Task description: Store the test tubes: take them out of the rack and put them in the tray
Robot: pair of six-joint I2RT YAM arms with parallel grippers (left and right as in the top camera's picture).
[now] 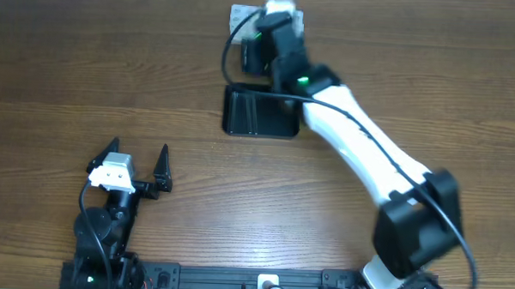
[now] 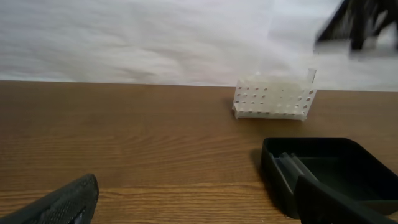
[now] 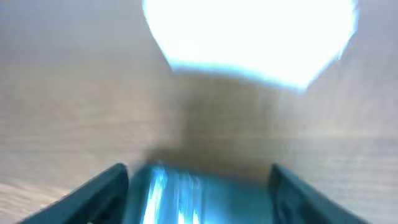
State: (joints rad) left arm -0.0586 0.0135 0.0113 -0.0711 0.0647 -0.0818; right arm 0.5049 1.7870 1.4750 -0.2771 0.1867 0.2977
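Tally: one white rack [image 2: 273, 99], one black tray [image 2: 277, 177].

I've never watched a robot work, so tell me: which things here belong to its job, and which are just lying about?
Part of the job: white rack; a test tube standing at its end; black tray; right gripper, up at the rack.
Just there: left gripper, open and away from all that; wooden table.
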